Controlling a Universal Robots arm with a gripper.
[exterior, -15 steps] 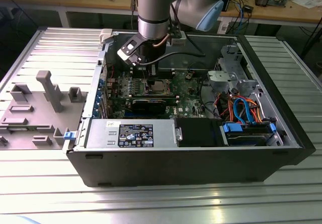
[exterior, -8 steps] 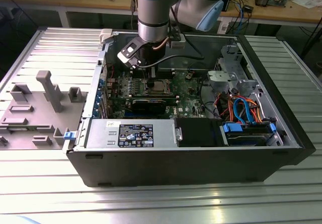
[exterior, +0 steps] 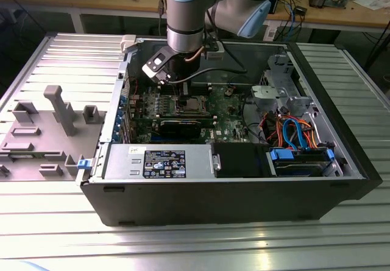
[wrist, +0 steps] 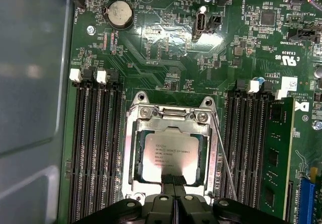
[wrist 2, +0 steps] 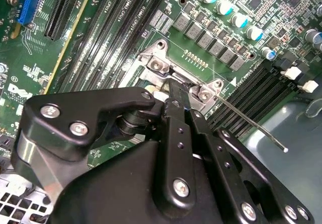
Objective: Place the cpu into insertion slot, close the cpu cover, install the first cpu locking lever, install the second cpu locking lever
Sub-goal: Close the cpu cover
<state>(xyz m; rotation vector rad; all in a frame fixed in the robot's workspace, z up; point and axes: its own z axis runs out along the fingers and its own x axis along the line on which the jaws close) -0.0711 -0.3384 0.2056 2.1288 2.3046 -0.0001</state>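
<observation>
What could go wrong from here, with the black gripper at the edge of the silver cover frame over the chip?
1. The shut black gripper sits at the rim of the thin silver metal cpu cover, over the square grey-topped cpu; an off-centre push might scrape the chip.
2. The thin wire locking lever juts out, apparently unlatched; a sideways move could snag or bend it.

One cpu (wrist: 168,156), one cpu cover (wrist: 137,153), one coin cell (wrist: 119,12) (silver), one memory module (wrist: 276,153).

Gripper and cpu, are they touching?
Cannot tell. In the first wrist view the gripper overlaps the cpu at its edge; any gap is hidden.
</observation>
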